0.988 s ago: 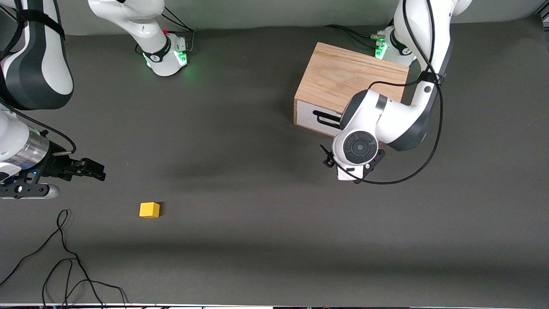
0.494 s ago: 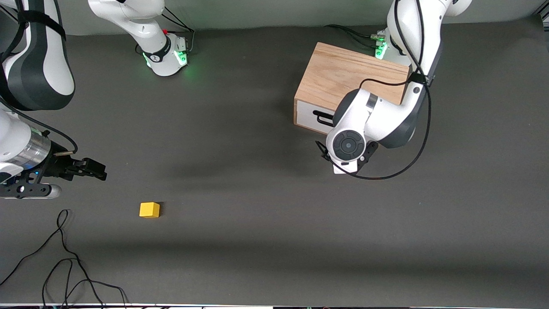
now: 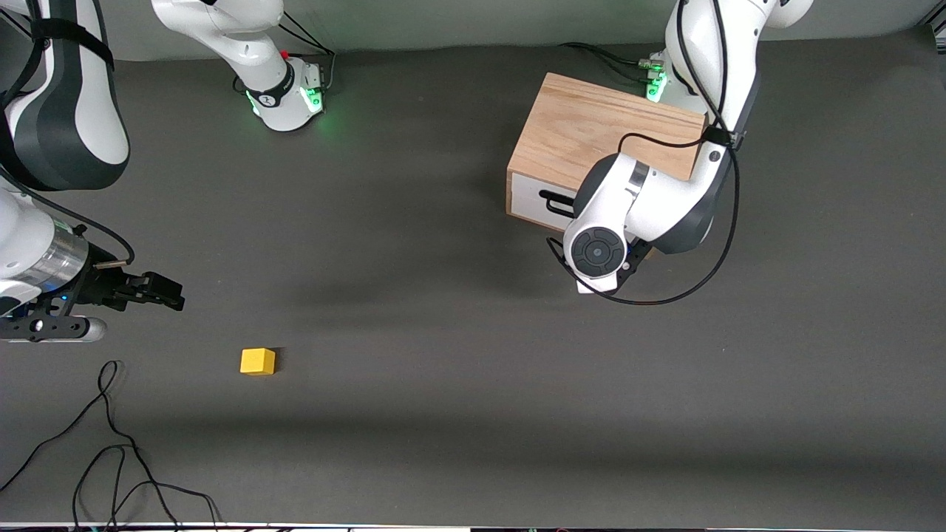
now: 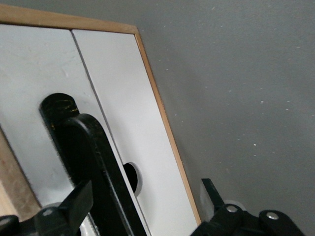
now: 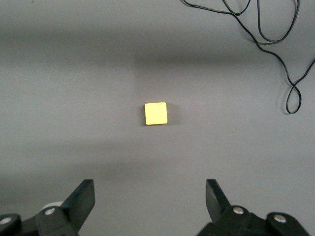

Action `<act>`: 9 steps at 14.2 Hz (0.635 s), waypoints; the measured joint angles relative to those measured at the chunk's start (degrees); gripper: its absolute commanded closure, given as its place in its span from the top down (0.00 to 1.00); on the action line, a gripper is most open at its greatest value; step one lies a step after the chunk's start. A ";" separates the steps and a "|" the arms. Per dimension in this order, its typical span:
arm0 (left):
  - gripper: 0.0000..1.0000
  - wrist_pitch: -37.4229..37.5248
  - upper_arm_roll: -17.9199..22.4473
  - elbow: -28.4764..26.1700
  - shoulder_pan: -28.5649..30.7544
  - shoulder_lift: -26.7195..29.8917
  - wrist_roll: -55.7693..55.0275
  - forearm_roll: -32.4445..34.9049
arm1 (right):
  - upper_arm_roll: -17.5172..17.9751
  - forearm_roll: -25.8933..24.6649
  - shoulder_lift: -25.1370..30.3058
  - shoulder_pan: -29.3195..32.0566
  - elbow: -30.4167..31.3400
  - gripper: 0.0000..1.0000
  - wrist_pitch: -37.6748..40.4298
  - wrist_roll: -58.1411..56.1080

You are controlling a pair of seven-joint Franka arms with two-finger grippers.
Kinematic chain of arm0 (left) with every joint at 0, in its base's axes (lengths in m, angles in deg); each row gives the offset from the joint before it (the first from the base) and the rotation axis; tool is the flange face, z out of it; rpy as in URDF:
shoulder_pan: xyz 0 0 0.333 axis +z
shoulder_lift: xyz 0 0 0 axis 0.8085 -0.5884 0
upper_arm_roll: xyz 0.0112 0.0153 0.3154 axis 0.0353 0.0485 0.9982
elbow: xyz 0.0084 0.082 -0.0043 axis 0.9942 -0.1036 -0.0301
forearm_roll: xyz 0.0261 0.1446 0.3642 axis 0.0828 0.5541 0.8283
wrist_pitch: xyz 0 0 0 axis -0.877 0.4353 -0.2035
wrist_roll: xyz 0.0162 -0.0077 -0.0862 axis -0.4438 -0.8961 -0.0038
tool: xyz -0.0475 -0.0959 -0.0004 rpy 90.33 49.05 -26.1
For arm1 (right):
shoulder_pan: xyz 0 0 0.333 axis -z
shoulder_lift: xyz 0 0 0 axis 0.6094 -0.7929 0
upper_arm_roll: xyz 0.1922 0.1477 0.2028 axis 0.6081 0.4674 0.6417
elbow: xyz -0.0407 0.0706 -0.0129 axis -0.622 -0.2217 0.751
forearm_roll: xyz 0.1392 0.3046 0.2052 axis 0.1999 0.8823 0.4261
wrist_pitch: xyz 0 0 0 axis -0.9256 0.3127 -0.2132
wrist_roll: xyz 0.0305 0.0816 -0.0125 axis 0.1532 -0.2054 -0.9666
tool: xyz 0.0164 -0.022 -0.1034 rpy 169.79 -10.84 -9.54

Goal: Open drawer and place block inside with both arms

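Two arms at work. Left arm bent down steeply in front of the wooden box [image 3: 602, 133], wrist low before the white drawer [image 3: 533, 201] front, drawer shut. Left gripper [image 4: 142, 209] with fingers spread wide, one finger [image 4: 74, 204] just beside the black bar handle [image 4: 93, 147], not clamped on it. Right arm reaching in at its own end of the table, right gripper [image 5: 150, 199] up in the air, fingers open and empty. Yellow block [image 3: 257, 361] flat on the dark table [image 3: 443, 414], nearer to the front camera than the box and well apart from it. Loose black cable [image 3: 111, 451] near the block.
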 measured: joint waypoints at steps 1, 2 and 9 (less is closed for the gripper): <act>0.98 -0.03 0.01 -0.42 0.00 0.00 -0.01 0.00 | 0.00 0.00 0.00 0.00 0.00 1.00 0.00 0.00; 0.98 -0.04 0.01 -0.69 0.00 0.00 -0.02 0.00 | 0.00 0.00 0.00 0.00 0.00 1.00 0.00 0.00; 0.98 -3.97 0.86 -1.49 0.75 -0.01 -0.56 -2.23 | 0.00 0.00 0.00 0.01 0.08 1.00 0.00 0.00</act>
